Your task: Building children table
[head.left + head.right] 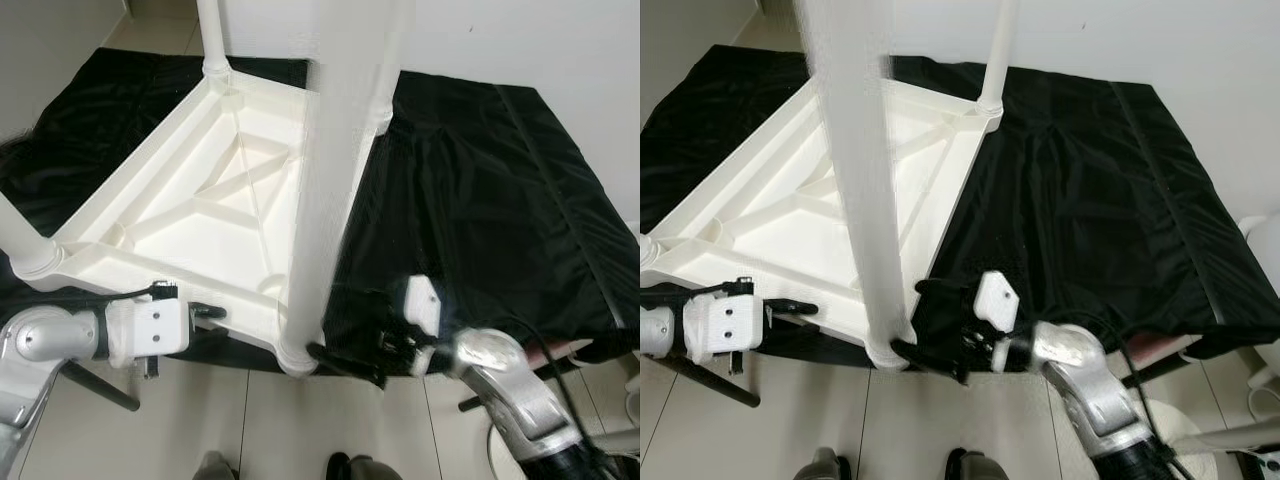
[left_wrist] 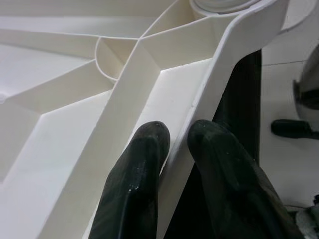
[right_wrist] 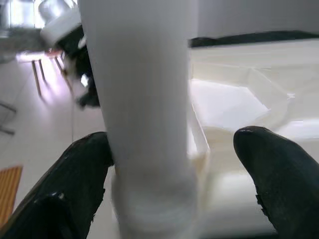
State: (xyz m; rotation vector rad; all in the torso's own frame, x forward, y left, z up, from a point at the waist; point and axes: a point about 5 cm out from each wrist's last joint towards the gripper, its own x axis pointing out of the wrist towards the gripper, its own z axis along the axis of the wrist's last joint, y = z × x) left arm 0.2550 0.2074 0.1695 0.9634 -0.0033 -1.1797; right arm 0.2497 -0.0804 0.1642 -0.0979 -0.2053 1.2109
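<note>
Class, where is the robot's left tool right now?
The left tool pinches the near rim of the upturned tabletop, on the robot's left.

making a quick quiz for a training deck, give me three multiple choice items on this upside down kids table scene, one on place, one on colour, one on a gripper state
1. What does the upturned white table lie on?
A. a wooden bench
B. a black cloth on the floor
C. a green rug

2. What colour is the nearest table leg?
A. white
B. red
C. blue

3. How does the left gripper stand?
A. wide open in the air
B. shut on a screwdriver
C. shut on the table's edge rim

Answers:
1 B: the black cloth spreads under the table over pale floor tiles.
2 A: the leg is white like the tabletop.
3 C: in the left wrist view the two black fingers pinch the thin rim.
</note>
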